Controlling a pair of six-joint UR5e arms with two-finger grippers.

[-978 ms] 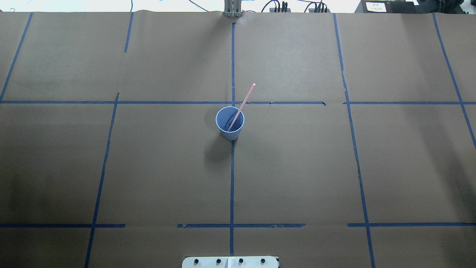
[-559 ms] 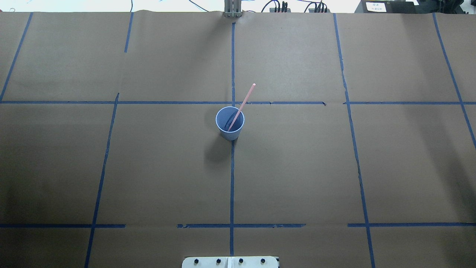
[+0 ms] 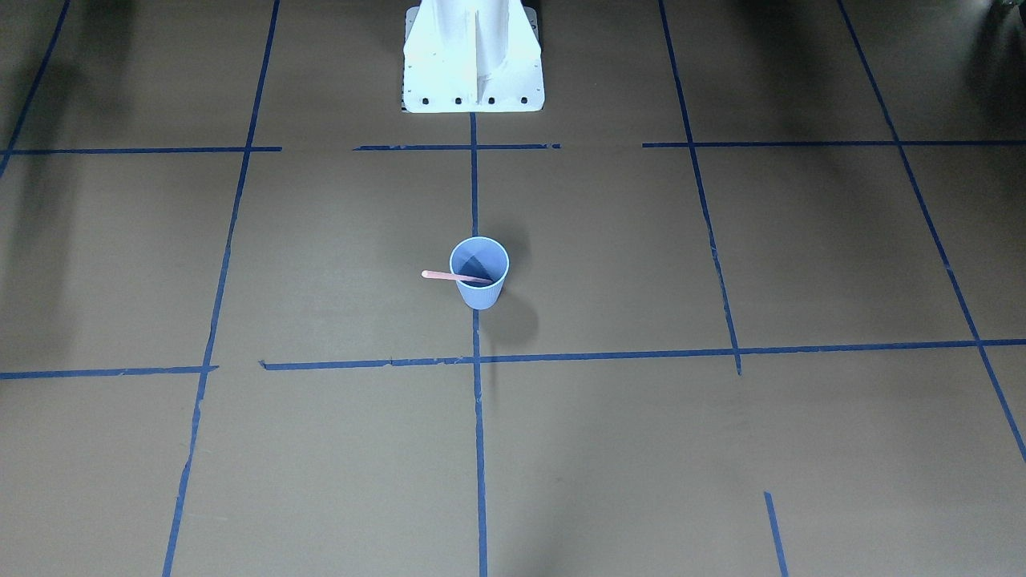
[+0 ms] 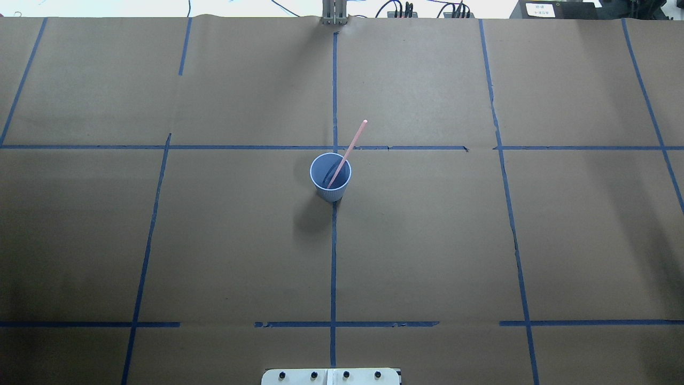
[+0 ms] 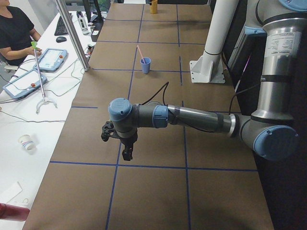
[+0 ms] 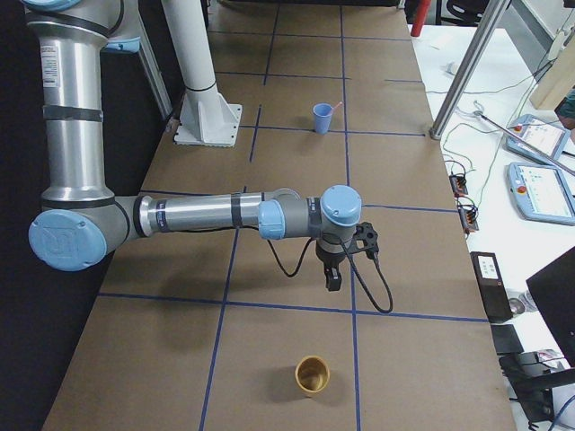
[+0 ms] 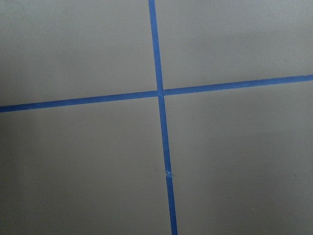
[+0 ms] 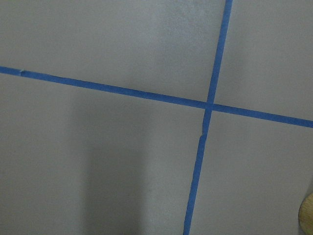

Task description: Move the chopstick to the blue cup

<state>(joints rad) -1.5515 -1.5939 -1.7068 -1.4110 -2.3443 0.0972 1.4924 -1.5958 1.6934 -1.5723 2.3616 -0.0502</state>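
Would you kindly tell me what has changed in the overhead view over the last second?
Nothing visibly changed. The chopstick leans in the blue cup exactly as before, with its lower end inside and its upper end sticking out past the far side of the rim. The cup stands in the same spot.

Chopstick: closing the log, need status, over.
Left end effector, right end effector far from blue cup, state unclear. Chopstick leaning inside it. Nothing obstructing.

One blue cup [image 4: 320,172] and one chopstick [image 4: 352,140] are on the table [image 4: 427,240]. There is also one tan cup [image 6: 313,374]. Two robot arms are present: one left arm [image 5: 196,117], one right arm [image 6: 198,214].
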